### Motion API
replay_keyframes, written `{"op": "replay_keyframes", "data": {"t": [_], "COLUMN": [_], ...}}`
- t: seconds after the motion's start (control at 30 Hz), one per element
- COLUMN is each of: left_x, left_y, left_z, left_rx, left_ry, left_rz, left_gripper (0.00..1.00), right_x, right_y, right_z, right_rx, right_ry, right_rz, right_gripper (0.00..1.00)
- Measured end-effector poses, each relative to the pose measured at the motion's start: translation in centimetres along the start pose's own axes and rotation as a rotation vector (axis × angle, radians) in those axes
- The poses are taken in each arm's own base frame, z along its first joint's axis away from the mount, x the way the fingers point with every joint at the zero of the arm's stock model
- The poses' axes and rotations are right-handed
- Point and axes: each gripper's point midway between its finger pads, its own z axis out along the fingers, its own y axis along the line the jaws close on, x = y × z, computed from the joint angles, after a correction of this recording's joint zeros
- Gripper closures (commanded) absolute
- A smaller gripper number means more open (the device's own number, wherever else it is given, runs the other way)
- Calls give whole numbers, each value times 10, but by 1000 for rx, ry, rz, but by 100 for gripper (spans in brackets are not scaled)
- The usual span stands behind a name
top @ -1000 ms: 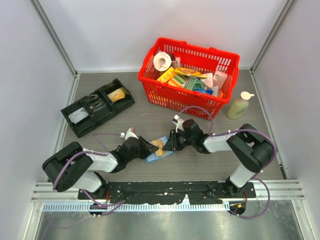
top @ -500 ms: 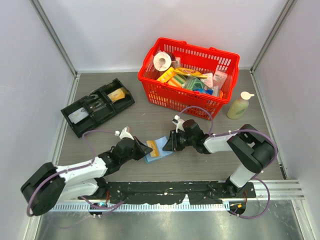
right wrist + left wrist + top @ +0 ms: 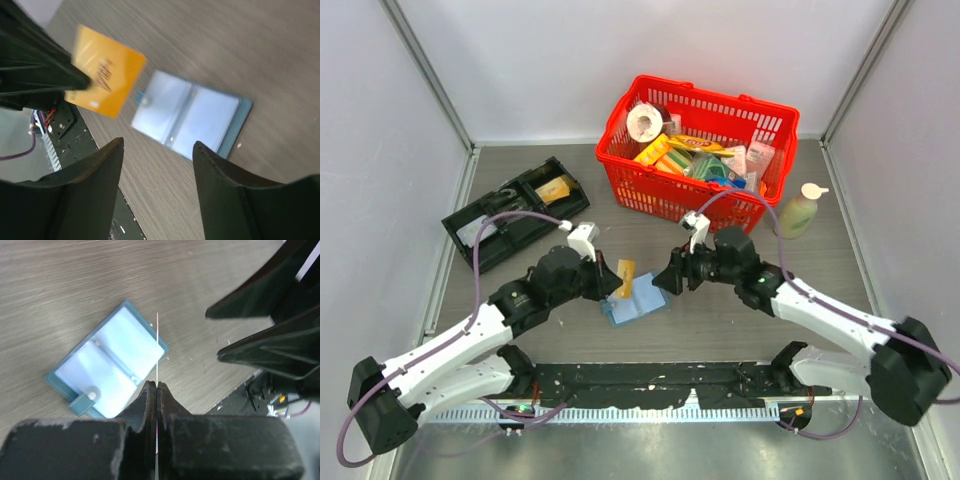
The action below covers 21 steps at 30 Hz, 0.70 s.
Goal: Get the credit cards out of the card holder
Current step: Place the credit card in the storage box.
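The left tool is pinching the orange card, jaws closed on it, holding it over the holder, which is lying open on the worktop. The right tool is hovering nearby, jaws apart and empty.

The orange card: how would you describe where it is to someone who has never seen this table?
Start at the red basket at the back, then come forward to the open blue card holder lying in the middle of the table. Just left of it, the left claw pinches a thin orange card, held up in the air while the holder lies flat.
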Motion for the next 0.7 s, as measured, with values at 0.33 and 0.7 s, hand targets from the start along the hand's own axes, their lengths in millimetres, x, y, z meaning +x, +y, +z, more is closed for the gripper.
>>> {"op": "replay_keyframes", "data": {"t": [0.33,0.7], "left_x": [4,8], "left_y": [-62,-106], "left_z": [-17,-45], "left_rx": [304,615], "left_ry": [254,426], "left_rz": [398,632], "left_gripper": [100,100], "right_x": [-63,-48], "right_y": [69,100], "right_z": [-66,-74], "right_rx": [-179,-387], "right_ry": [-173,-83], "right_rz": [-344,-444], "right_gripper": [33,40]}}
